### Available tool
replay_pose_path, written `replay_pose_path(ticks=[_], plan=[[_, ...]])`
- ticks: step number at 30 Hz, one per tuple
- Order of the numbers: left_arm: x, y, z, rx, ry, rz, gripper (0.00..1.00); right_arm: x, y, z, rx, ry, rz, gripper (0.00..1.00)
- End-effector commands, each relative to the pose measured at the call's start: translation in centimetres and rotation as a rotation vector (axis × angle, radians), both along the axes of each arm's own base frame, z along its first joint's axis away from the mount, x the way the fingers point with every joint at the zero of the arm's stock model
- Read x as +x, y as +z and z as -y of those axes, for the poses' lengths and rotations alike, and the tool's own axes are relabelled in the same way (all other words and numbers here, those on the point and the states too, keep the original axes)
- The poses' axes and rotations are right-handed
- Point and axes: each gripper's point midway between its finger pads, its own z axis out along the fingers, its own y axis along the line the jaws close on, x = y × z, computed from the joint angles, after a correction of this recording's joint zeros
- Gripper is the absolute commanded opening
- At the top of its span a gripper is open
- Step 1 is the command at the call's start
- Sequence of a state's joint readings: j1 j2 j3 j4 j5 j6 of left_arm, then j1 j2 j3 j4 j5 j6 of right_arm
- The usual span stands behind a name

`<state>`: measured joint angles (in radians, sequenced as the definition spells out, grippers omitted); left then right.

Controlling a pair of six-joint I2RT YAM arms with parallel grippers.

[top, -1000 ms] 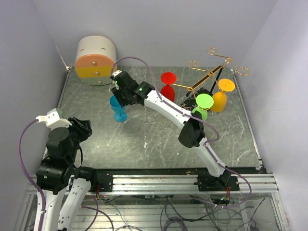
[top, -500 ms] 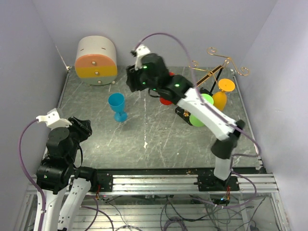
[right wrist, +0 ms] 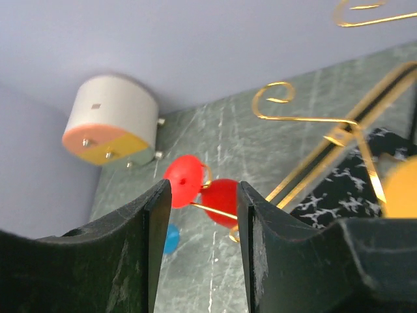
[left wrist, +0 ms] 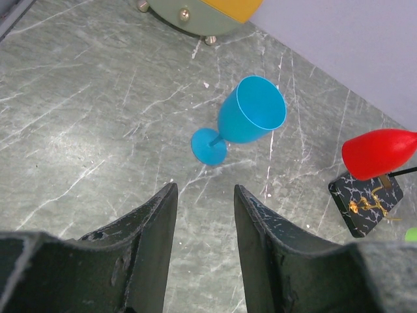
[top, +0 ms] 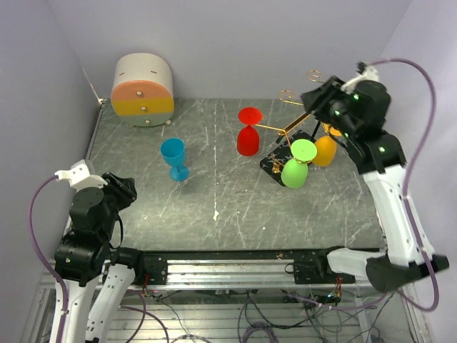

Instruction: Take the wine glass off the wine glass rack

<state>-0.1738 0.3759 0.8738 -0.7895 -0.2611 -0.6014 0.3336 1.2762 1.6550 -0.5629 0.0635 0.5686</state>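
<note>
Grey-green marbled table (top: 214, 193): fully in view from the overhead camera, walled on three sides.

Right arm (top: 389, 193): raised high along the right wall. Its right gripper (right wrist: 199, 189) is held up at the rear right corner, close beside the upper gold scrolls of the rack. Fingers parted, nothing between them. Whether it touches the wire cannot be told from above.

Left arm (top: 93, 229): folded low at the near left corner. The left gripper (left wrist: 204, 195) is likewise spread apart and empty, hanging above bare table and facing the blue glass.

Drum-shaped cabinet (top: 143, 89): white body, orange and yellow front, at the rear left corner.

Wine glass rack (top: 273, 163): stands at the rear right of the table on a black square base with gold veining. Gold wire arms reach out to the left and right.

Three glasses hang upside down on the rack, feet uppermost:
- red glass (top: 248, 141) on the left arm, farthest from the post;
- green glass (top: 293, 173) over the base, nearest the arms' side;
- orange glass (top: 325, 150) just beside the green one, its foot partly hidden behind the right gripper.

Blue glass (top: 173, 153): off the rack, upright on the table, well apart to the left, between cabinet and rack.
</note>
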Motion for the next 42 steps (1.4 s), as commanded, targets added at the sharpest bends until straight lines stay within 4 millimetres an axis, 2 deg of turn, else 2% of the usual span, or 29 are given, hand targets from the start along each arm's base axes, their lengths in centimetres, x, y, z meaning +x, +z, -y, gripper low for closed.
replay_pose_path(ticks=[1, 3, 11, 13, 17, 21, 25, 34, 42], plan=[[0.6, 0.5, 0.1, 0.007, -0.007, 0.021, 0.5, -3.1, 1.2, 5.9, 0.102, -0.208, 0.016, 0.46], [0.7, 0.4, 0.1, 0.009, -0.008, 0.017, 0.5, -3.5, 0.3, 8.1, 0.086, -0.28, -0.008, 0.47], [0.8, 0.3, 0.3, 0.01, -0.016, 0.012, 0.5, -3.9, -3.9, 15.3, 0.089, -0.394, -0.096, 0.47], [0.8, 0.3, 0.3, 0.01, -0.018, 0.013, 0.51, -3.6, -5.1, 16.2, 0.115, -0.372, -0.122, 0.47], [1.1, 0.1, 0.4, 0.013, -0.019, -0.001, 0.5, -3.5, -7.5, 17.1, 0.151, -0.36, -0.175, 0.46], [1.2, -0.1, 0.4, 0.015, -0.02, -0.011, 0.5, -3.9, -8.4, 17.2, 0.161, -0.365, -0.176, 0.46], [1.3, -0.1, 0.4, 0.015, -0.021, -0.011, 0.5, -3.4, -9.6, 16.9, 0.179, -0.342, -0.196, 0.45], [1.1, 0.0, 0.3, 0.012, -0.016, -0.002, 0.5, -2.5, -10.9, 16.8, 0.198, -0.33, -0.21, 0.44], [1.0, 0.1, 0.3, 0.011, -0.014, -0.001, 0.5, -1.6, -10.8, 16.7, 0.203, -0.305, -0.198, 0.43]])
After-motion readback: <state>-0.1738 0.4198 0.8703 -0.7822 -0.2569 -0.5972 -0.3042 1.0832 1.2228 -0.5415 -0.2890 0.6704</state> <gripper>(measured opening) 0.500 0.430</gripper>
